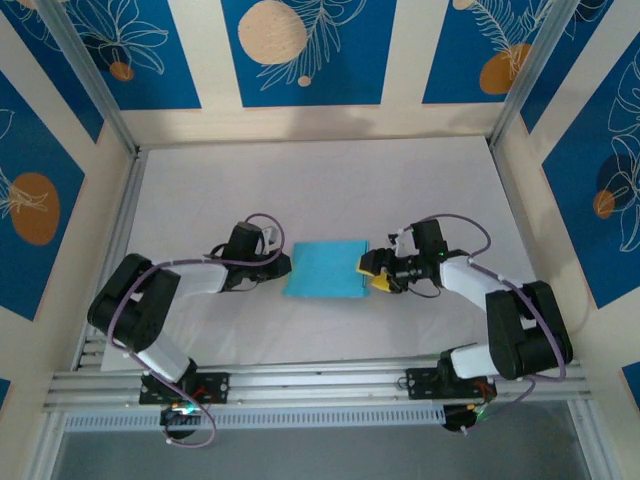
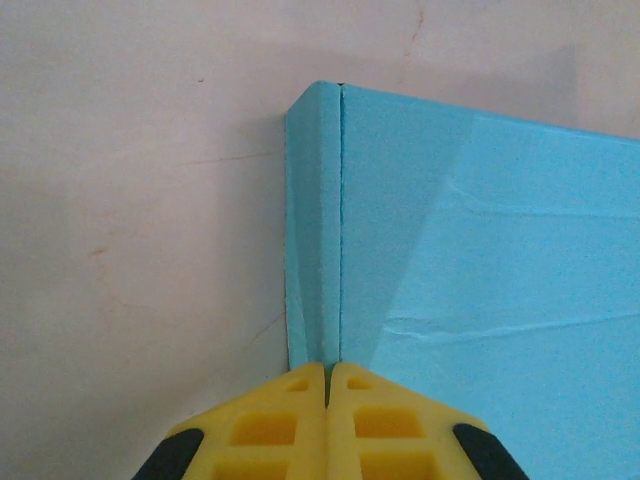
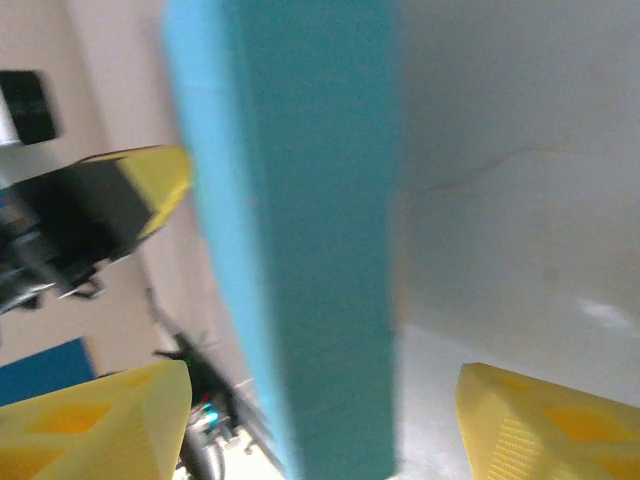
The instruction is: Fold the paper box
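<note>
Left end effector [image 2: 328, 385]: was closed, tips at left edge of flat light-blue card paper box [image 2: 480, 280].
Right end effector [image 1: 369, 270]: was open astride its right edge.
Box: lay on white surface [image 1: 330, 190].

Black-and-white arms [image 1: 190, 278] carry purple cables [image 1: 470, 228] and yellow-fingered hands [image 2: 328, 375].

Light-blue paper box [image 1: 325, 270] on white table [image 1: 200, 190]; wall panels [image 1: 300, 50] blue with orange circles
</note>
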